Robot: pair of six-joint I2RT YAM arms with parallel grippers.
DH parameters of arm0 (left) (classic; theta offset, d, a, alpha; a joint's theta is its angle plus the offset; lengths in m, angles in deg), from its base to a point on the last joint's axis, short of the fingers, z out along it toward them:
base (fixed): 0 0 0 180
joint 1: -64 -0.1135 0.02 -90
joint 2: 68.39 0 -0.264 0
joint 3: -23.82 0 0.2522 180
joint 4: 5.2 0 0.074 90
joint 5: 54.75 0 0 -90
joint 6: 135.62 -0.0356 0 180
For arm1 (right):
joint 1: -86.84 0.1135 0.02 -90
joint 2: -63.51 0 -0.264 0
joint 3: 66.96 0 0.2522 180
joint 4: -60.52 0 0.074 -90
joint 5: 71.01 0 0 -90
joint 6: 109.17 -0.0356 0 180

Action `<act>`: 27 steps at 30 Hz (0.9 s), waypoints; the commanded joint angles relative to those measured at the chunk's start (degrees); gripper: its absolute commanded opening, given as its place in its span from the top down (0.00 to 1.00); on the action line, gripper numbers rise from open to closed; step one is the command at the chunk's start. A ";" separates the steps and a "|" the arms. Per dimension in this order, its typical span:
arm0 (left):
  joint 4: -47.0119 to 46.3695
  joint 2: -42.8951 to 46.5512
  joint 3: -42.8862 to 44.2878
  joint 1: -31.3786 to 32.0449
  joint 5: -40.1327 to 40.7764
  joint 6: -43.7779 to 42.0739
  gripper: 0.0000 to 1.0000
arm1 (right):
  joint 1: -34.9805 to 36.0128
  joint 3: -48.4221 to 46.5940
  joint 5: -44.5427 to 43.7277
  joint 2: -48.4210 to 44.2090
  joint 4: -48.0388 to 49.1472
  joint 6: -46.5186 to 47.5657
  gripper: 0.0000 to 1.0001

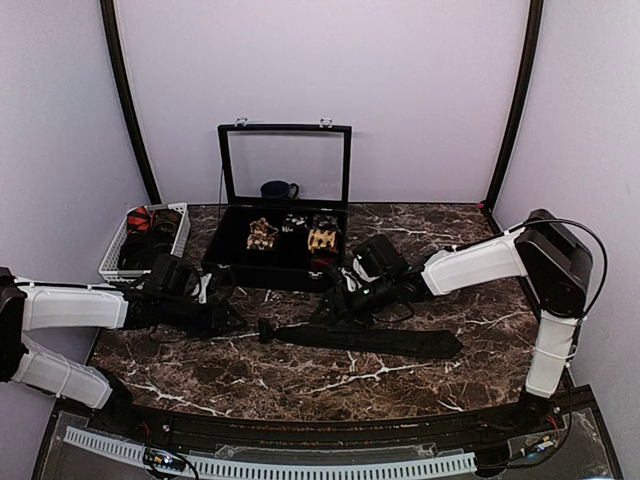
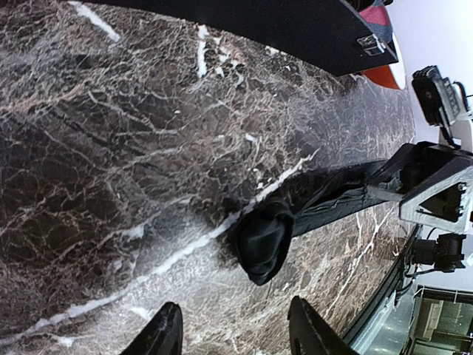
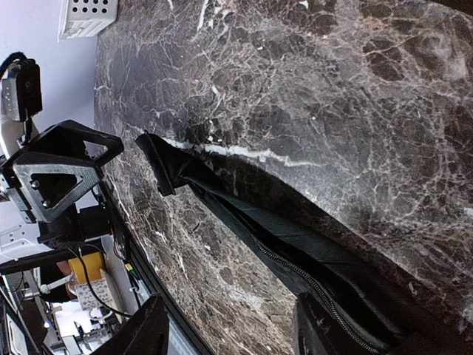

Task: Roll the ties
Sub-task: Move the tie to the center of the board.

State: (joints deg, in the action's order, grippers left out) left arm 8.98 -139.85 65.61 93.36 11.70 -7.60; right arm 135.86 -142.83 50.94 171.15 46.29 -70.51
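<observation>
Lying flat on the marble table (image 1: 480,375) — black tie (image 1: 370,340), one end folded over. Left gripper (image 2: 233,305) and right gripper (image 3: 230,299) hover close, fingers spread, pinching nothing.

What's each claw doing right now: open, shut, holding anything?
Left claw: open, holding nothing; the black tie has its folded end just ahead.
Right claw: open, holding nothing; the tie lies beside one finger.
</observation>
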 commanded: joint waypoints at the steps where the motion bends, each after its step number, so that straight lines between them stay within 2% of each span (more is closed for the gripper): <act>1: 0.06 0.30 1.63 -0.05 0.19 -0.94 0.49 | 0.51 -1.20 0.68 1.28 0.11 1.30 0.44; 12: 8.82 0.95 4.63 -0.05 0.35 -8.24 0.52 | -2.02 7.78 0.94 -0.13 -8.98 8.30 0.46; 21: 13.87 3.57 4.72 0.73 -4.96 -13.75 0.56 | -7.53 17.37 3.06 -9.41 -22.58 22.66 0.46; 27: 13.02 2.66 5.33 3.15 -5.85 -16.10 0.56 | -11.04 14.64 4.45 -14.40 -31.96 30.44 0.46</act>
State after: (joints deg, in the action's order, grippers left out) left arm 21.11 -137.45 69.35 95.03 7.66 -20.67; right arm 126.15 -126.83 56.55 158.62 25.92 -47.14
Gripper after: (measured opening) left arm 0.442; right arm 0.535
